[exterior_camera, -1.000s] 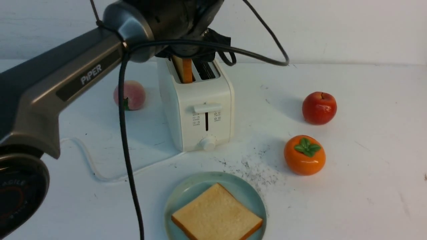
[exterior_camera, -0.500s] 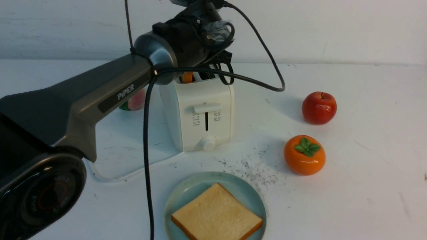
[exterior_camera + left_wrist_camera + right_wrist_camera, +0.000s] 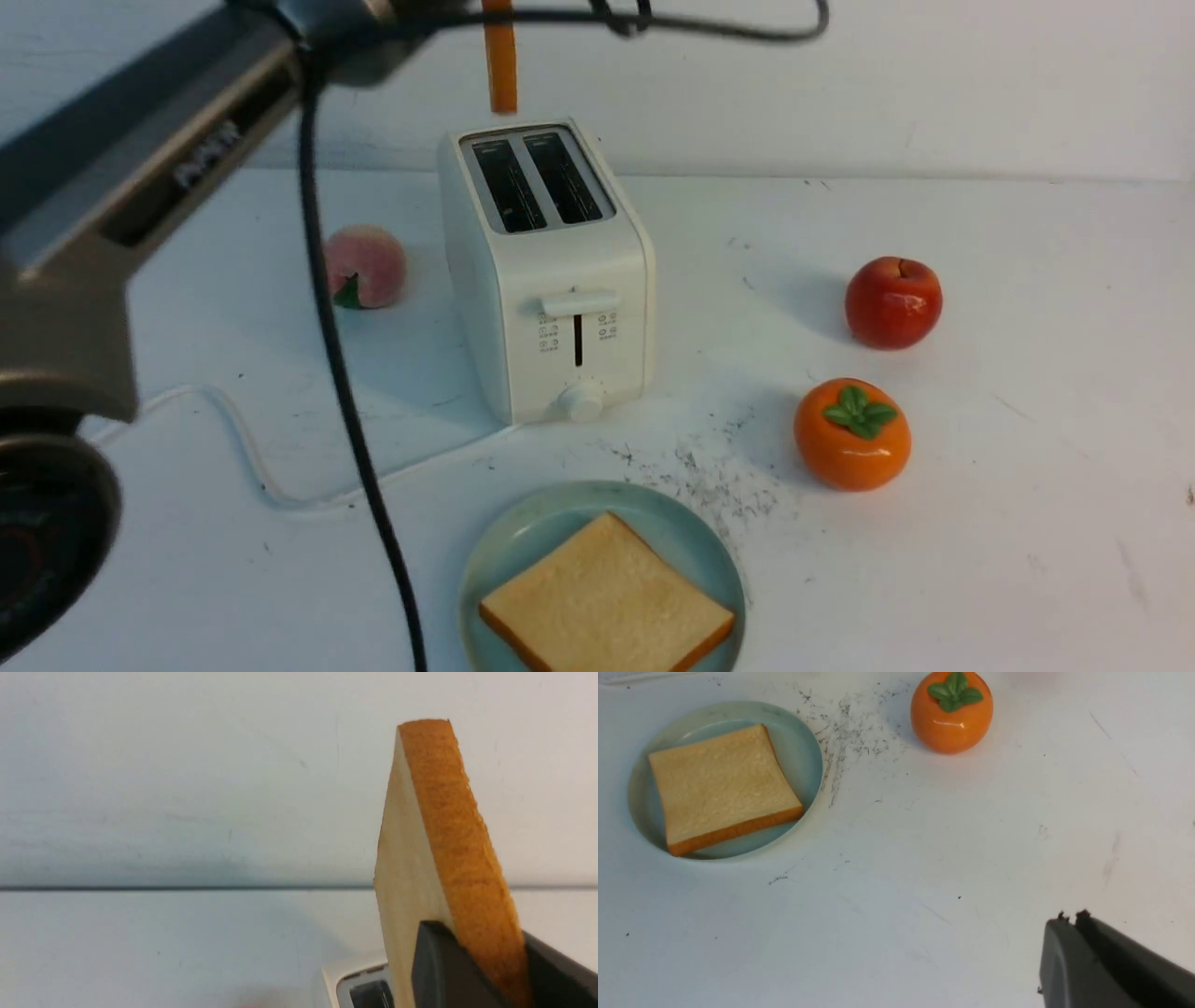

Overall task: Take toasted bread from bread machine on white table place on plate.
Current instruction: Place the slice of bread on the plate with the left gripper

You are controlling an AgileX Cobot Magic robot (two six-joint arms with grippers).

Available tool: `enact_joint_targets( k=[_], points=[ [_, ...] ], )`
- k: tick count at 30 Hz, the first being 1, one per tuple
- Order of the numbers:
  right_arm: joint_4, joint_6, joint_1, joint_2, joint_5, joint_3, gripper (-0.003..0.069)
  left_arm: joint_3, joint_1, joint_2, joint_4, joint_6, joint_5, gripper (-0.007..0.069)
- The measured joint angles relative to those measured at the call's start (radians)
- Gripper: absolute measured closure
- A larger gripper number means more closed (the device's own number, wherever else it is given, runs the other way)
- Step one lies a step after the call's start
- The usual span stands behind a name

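Up in the air it is, the second slice of toast (image 3: 501,70), on edge above the toaster (image 3: 579,308), clear of both slots, and my left gripper (image 3: 481,961) has it pinched between its fingers! The left wrist view gives me the orange-brown crust and one pale face, with a corner of the toaster beyond. In the front view my left arm (image 3: 187,159) cuts across the upper left and its tip runs out of the frame, the black cable (image 3: 341,355) hanging down in front of the table (image 3: 980,560). Down below, the first slice (image 3: 607,597) lies flat on the blue-green plate (image 3: 509,532), turned at an angle to the toaster, its pale face up. The toaster stands behind the plate, lever and knob facing me, white cord (image 3: 252,457) curling away to the left. To the toaster's left there's a peach (image 3: 369,266), partly behind that cable; over on the right, a red apple (image 3: 893,303) with an orange persimmon (image 3: 852,434) nearer to me, green leaves on top. And my right gripper (image 3: 1078,924)? Fingers pressed together, nothing between them, over the table, well apart from the plate in its own wrist view.
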Motion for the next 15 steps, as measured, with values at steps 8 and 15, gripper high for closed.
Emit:
enact_joint_targets(
  k=[8,15],
  points=[
    [-0.001,0.000,0.000,0.000,-0.092,0.000,0.0625,-0.020,-0.110,-0.245,-0.334,0.235,0.280,0.0522],
    [-0.001,0.000,0.000,0.001,-0.102,0.001,0.0619,0.301,-0.176,-0.341,-0.451,0.248,0.280,0.0522]
  ],
)
